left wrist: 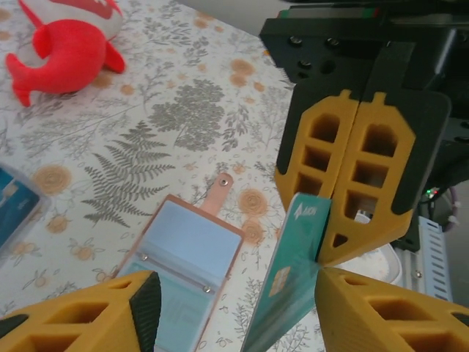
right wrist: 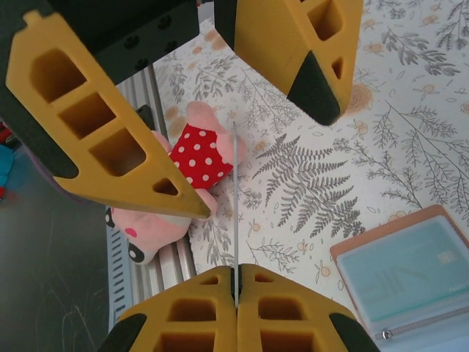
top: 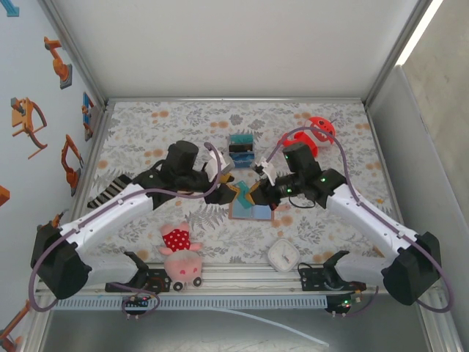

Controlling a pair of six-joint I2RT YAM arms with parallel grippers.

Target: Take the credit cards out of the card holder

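The card holder point(top: 249, 211) lies open on the floral cloth, tan rim and blue-grey lining up, also seen in the left wrist view point(left wrist: 183, 257) and the right wrist view point(right wrist: 410, 271). My right gripper point(right wrist: 236, 270) is shut on a teal credit card point(left wrist: 297, 279) held on edge above the back left part of the holder; that card shows edge-on as a thin line point(right wrist: 234, 198). My left gripper point(left wrist: 236, 282) is open, its two fingers point(right wrist: 95, 110) standing either side of the held card. In the top view both grippers meet over the holder, left point(top: 223, 180) and right point(top: 262, 192).
A teal-striped box point(top: 239, 144) sits behind the holder. A red plush point(top: 315, 132) lies at the back right, a pink plush with a red dotted top point(top: 179, 253) at the front, and a small white clock point(top: 282, 254) near the front edge rail.
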